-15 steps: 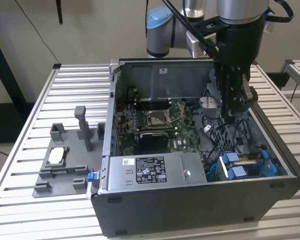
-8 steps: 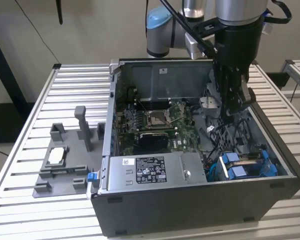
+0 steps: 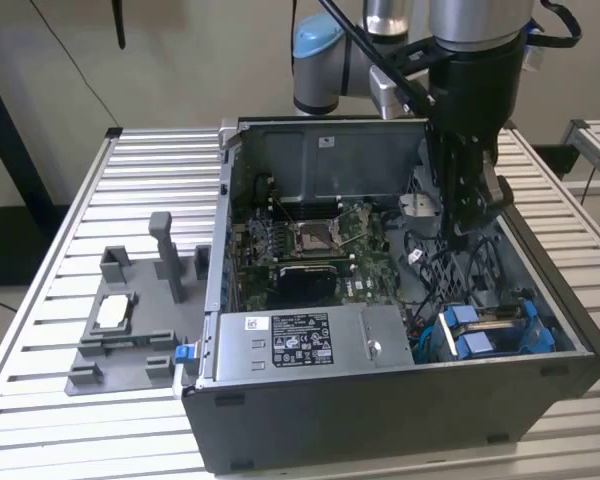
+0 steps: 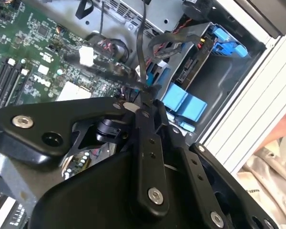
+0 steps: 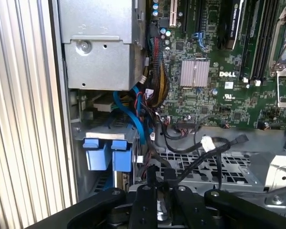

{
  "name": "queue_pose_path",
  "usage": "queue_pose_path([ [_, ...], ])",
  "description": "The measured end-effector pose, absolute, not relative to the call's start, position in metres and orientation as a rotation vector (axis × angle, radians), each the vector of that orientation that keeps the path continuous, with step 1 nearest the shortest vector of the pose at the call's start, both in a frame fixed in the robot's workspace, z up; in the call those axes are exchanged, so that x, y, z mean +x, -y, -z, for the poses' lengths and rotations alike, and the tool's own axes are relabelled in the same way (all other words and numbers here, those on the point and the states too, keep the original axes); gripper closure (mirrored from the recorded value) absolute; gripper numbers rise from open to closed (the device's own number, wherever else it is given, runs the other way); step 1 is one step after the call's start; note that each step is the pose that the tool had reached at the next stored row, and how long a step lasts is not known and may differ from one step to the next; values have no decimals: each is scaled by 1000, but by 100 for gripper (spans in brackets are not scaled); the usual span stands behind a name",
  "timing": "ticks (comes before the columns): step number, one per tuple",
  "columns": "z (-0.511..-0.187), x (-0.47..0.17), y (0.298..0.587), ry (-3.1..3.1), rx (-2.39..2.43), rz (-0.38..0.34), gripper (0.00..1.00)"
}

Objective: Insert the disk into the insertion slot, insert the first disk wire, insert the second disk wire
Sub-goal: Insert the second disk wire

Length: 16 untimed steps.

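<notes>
Gripper (image 3: 467, 235) down inside open computer case (image 3: 380, 410), fingers pinched together on thin black wire (image 4: 142, 47) in the second wrist view. Disk (image 3: 470, 332) sits in insertion slot (image 4: 224, 81), blue carrier tabs showing, near gripper tips, on the exterior view's right of motherboard (image 3: 310, 250).

Green mobo (image 3: 365, 235), blue disk carrier (image 3: 462, 320), black gripper (image 4: 145, 95) + wire (image 4: 142, 43), dk grey case (image 3: 380, 415).
</notes>
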State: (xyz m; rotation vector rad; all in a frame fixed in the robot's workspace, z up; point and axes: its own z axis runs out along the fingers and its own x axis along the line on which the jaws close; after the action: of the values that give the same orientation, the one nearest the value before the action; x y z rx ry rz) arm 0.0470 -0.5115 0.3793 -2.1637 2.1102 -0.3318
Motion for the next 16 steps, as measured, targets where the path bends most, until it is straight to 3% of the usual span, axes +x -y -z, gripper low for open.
queue_pose_path([
  [1,-379,47,510,-2114,-2170,346,80],
  [2,-379,47,509,-2117,-2176,357,74],
  [16,-378,48,500,-2116,-2186,373,74],
])
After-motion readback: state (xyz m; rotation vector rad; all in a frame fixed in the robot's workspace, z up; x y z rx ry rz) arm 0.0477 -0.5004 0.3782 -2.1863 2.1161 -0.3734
